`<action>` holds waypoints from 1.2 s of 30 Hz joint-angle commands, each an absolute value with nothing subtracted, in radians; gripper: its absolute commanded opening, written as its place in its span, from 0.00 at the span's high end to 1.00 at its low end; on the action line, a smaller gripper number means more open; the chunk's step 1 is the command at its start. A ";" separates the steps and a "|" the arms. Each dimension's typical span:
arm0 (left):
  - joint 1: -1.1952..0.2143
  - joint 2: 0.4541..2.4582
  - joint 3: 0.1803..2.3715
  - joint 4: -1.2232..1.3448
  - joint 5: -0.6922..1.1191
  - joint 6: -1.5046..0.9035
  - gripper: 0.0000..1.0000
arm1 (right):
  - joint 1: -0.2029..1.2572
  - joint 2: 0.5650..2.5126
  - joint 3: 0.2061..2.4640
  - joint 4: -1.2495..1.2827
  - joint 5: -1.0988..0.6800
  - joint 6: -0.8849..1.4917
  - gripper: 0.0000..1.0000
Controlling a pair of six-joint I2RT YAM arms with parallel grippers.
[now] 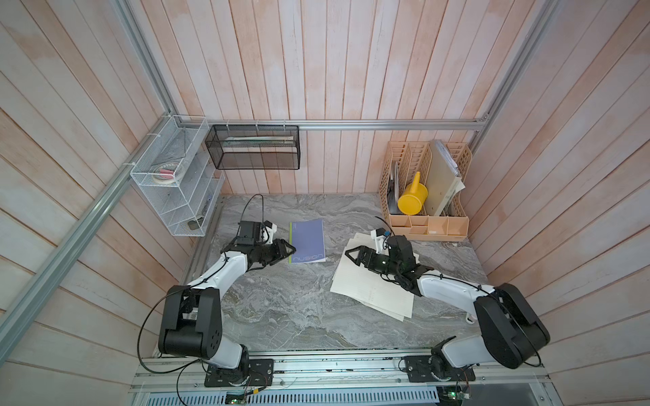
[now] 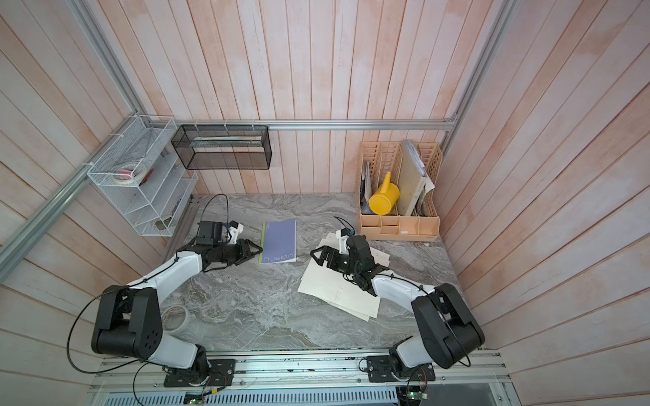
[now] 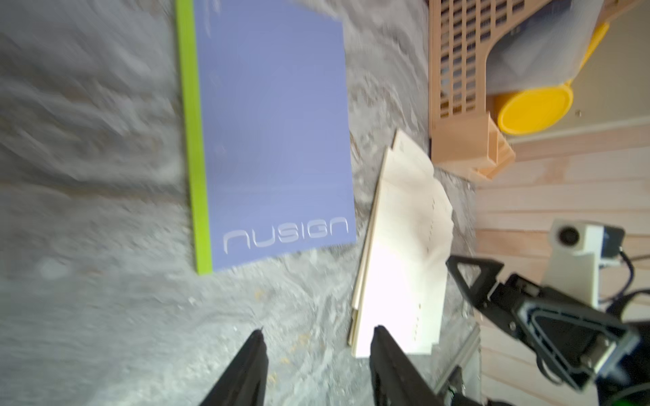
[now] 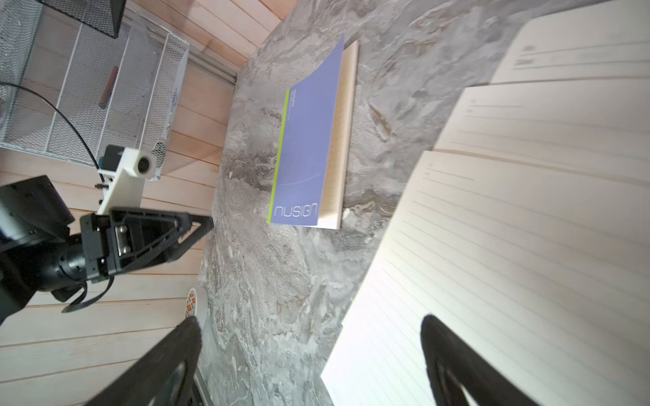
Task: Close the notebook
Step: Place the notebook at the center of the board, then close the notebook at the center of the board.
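Nearest: loose lined sheets (image 1: 365, 291), overhung by the right gripper (image 4: 309, 320), its jaws parted and nothing held.
Next: left gripper (image 3: 318, 330), jaws parted and empty, set just beside the notebook (image 1: 307, 242) at its green spine edge.
The notebook is laid on the marble table (image 1: 281, 316), cover up and bowed up slightly at the free edge. Closure is judged best finished by a flat press there; dragging is to be avoided.
Farthest: desk organiser (image 1: 422, 225).

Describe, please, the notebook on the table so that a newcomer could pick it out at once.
On the grey marbled table, look at the back half, left of the cream lined sheets. The notebook lies there, cover up. Unlike those pale sheets, it has a lavender-blue cover, a lime-green strip along one edge and the word nusign.
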State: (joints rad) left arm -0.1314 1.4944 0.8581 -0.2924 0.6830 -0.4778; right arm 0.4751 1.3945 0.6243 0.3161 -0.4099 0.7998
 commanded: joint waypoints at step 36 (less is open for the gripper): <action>-0.548 1.394 0.451 0.264 0.751 -1.066 0.49 | 0.184 0.863 0.193 0.026 -0.358 0.785 0.02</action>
State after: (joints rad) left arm -0.5442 1.3769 0.4618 0.2333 0.7731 -1.0523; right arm 0.1883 0.8570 0.1951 0.0490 -0.3637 0.7879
